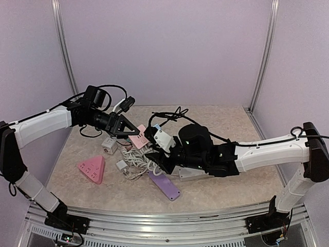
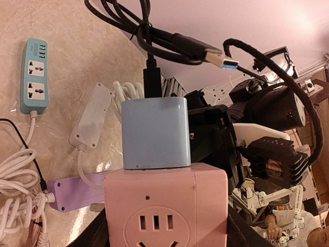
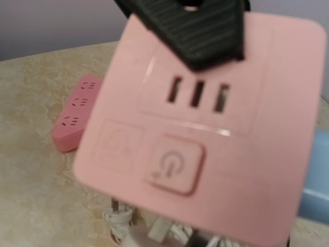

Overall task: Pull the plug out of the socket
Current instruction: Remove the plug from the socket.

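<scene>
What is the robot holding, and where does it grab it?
The left gripper holds the pink socket by two opposite sides. The right gripper sits at the blue plug, but whether it grips it cannot be told.

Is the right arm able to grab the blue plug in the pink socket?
Probably yes. The left gripper holds the pink socket, the blue plug sticks out uncovered, and the right gripper sits close by it.

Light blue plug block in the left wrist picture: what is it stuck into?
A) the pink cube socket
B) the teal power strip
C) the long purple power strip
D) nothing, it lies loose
A: the light blue plastic plug block sits flush on one face of the pink plastic cube socket, with no gap showing.
</scene>
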Tool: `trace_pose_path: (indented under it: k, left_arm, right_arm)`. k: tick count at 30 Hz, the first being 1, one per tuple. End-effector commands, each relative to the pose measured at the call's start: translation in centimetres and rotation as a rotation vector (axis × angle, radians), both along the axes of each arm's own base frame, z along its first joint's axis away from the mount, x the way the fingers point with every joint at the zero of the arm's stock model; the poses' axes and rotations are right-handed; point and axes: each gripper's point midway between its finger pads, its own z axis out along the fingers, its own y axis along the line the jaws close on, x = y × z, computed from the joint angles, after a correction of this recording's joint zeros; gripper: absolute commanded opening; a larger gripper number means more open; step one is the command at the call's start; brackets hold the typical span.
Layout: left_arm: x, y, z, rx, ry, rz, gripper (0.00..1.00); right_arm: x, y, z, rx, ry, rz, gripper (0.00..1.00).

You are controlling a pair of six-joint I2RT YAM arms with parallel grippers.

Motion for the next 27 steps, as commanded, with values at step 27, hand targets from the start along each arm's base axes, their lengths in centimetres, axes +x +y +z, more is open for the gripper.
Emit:
trace_pose_path:
  k: [27]
  left_arm:
    - [2.7, 1.4, 2.9, -0.06, -0.162, 0.067, 0.0]
  right_arm:
    - [-3.5, 0.7, 4.5, 0.127, -0.016, 0.15, 0.01]
